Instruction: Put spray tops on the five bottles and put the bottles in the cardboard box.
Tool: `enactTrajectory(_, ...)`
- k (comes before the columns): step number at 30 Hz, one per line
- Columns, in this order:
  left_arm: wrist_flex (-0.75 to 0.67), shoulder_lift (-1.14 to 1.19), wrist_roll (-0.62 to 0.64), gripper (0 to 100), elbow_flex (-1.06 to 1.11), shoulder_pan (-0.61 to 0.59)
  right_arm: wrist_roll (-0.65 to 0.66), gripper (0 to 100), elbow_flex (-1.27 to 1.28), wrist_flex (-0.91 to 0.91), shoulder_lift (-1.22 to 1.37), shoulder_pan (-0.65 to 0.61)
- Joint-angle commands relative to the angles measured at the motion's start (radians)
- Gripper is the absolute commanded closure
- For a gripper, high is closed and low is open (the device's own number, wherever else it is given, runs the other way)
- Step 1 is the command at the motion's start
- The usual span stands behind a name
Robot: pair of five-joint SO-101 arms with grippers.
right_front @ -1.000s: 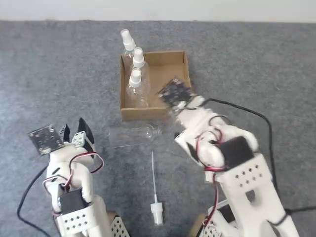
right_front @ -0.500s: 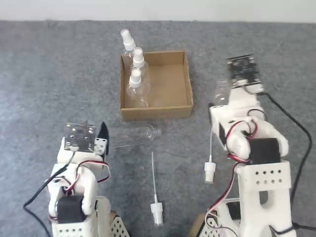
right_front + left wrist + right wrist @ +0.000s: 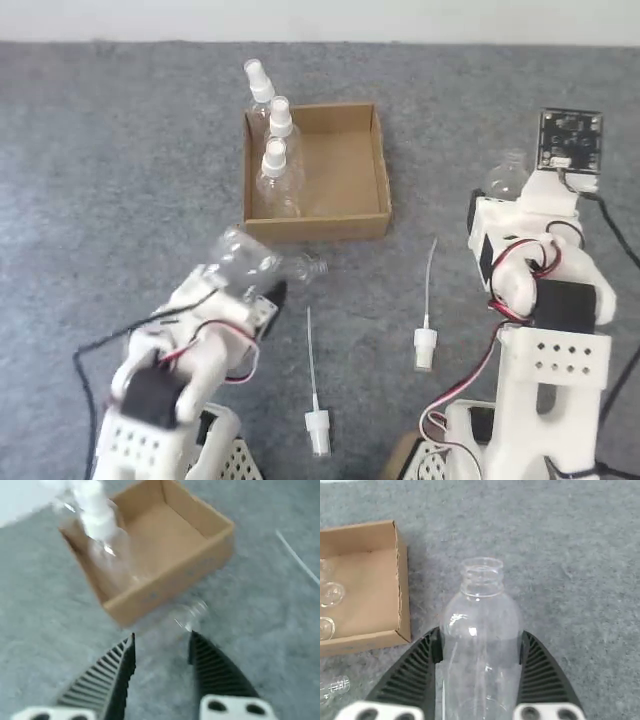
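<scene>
Right gripper (image 3: 480, 636): clamped on an uncapped bottle (image 3: 480, 605), body between the jaws, open neck pointing away from the wrist. Cardboard box (image 3: 400, 580) sits off to one side of it, not touching.

Left gripper (image 3: 161, 639): jaws spread, nothing in them. A second uncapped bottle (image 3: 190, 611) lies on the carpet just ahead of the fingertips, box right behind it. Capped bottles (image 3: 275, 170) line one box wall. Spray top (image 3: 318, 425) and another spray top (image 3: 425, 348) lie loose between the arms.

Box (image 3: 381, 160) R half free, capped bottles (image 3: 278, 175) along L wall
</scene>
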Motion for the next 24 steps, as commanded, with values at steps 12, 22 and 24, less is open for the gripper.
enactTrajectory(12,-0.133,0.555,0.353,77,-0.070,0.135,-0.003,94.4,0.041,-0.077,-0.028,0.005)
enactTrajectory(22,-0.275,0.858,0.443,77,-0.073,0.135,-0.003,94.4,0.041,-0.076,-0.028,0.005)
enactTrajectory(24,-0.290,0.895,0.450,77,-0.087,0.137,-0.003,94.4,0.041,-0.076,-0.028,0.005)
